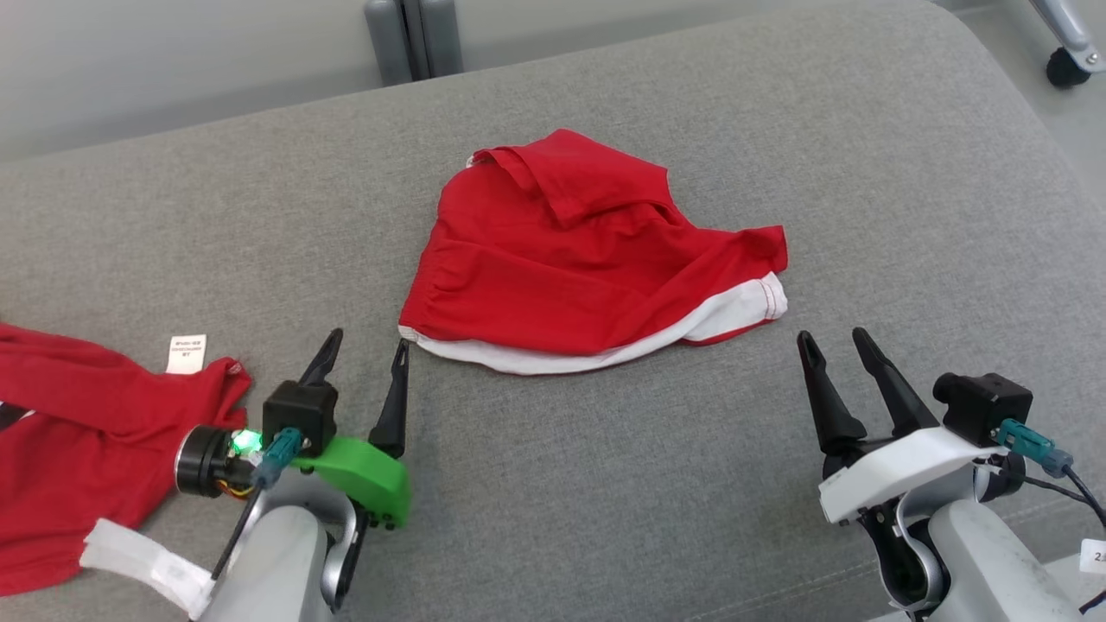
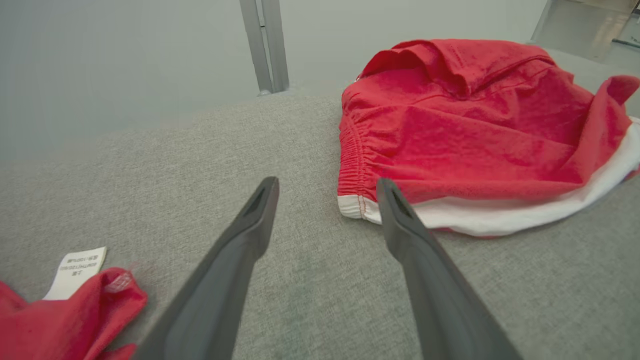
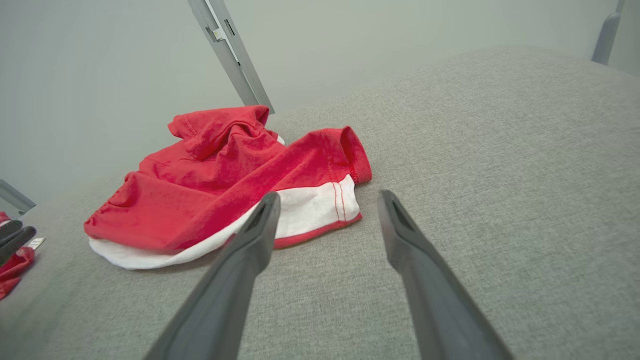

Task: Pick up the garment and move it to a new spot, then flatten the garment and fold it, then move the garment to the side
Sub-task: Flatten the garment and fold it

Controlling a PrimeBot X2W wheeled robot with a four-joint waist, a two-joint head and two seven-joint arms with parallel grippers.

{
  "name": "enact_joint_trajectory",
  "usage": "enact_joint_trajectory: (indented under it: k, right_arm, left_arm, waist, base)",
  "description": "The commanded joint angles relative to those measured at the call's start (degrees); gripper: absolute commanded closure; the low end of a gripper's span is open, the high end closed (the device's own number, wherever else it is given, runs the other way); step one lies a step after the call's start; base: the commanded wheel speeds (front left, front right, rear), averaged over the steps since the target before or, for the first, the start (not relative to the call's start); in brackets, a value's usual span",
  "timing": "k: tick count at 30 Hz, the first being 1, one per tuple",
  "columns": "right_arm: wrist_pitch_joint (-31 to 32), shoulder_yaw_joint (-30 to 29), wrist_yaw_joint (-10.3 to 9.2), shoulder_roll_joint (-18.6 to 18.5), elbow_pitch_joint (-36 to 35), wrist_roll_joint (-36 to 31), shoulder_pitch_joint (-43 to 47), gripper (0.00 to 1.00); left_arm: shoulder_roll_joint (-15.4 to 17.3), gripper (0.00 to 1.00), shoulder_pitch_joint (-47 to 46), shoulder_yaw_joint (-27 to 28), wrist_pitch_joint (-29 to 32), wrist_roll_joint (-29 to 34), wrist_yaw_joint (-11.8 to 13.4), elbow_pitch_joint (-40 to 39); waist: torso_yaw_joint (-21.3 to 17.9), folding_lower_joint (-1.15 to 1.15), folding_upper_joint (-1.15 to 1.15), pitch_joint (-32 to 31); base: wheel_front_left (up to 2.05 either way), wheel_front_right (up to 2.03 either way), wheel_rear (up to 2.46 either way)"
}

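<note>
A crumpled pair of red shorts [image 1: 570, 259] with a white lining edge lies in the middle of the grey cushion [image 1: 605, 484]; the red shorts [image 2: 470, 130] fill the upper right of the left wrist view, and the red shorts [image 3: 225, 185] lie left of centre in the right wrist view. My left gripper [image 1: 367, 350] stands open just left of the shorts' near left corner, nothing between its fingers. My right gripper [image 1: 834, 341] is open too, a short way right of the shorts' white hem. The left gripper [image 2: 327, 190] and right gripper [image 3: 325, 202] hold nothing.
A second red garment [image 1: 78, 432] with a white label [image 1: 186, 354] lies at the cushion's left edge, under my left wrist. A grey post [image 1: 413, 39] stands behind the cushion. A caster wheel [image 1: 1067, 65] shows on the floor at top right.
</note>
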Motion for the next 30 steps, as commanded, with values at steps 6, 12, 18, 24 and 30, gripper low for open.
enact_joint_trajectory:
  k: [6,12,18,24,30]
  right_arm:
    - [-0.18,-0.41,0.01,1.14,-0.68,-1.08,-1.64,0.0]
    - [-0.19,-0.97,0.01,1.68,-0.88,-1.6,-1.93,0.0]
    - [-0.18,-1.62,0.01,1.94,-0.57,-2.12,-1.7,0.0]
    - [-0.18,-1.69,0.01,1.87,0.3,-2.54,-1.41,0.0]
    - [-0.18,-0.17,0.01,1.0,3.59,-3.03,-3.3,0.0]
  left_arm:
    - [1.25,0.0,-7.02,-0.99,1.65,0.9,-0.78,8.22]
    - [0.96,0.0,-10.62,-1.88,0.87,0.93,-1.17,13.81]
    - [0.42,0.55,-11.91,-3.02,0.0,0.88,-1.48,17.34]
    - [-0.22,1.0,-11.72,-3.59,-0.97,-0.05,-2.02,17.12]
    - [-1.0,1.0,-10.05,-4.06,-1.16,-0.33,-1.47,14.9]
  waist:
    - [-3.07,0.0,0.0,3.87]
    - [-4.13,0.0,0.0,5.1]
    - [-3.79,0.0,0.0,4.88]
    - [-1.82,0.0,0.0,3.57]
    - [0.95,0.0,0.0,2.1]
  base:
    - [0.0,0.0,0.0]
    - [0.0,0.0,0.0]
    - [0.0,0.0,0.0]
    - [0.0,0.0,0.0]
    - [0.0,0.0,0.0]
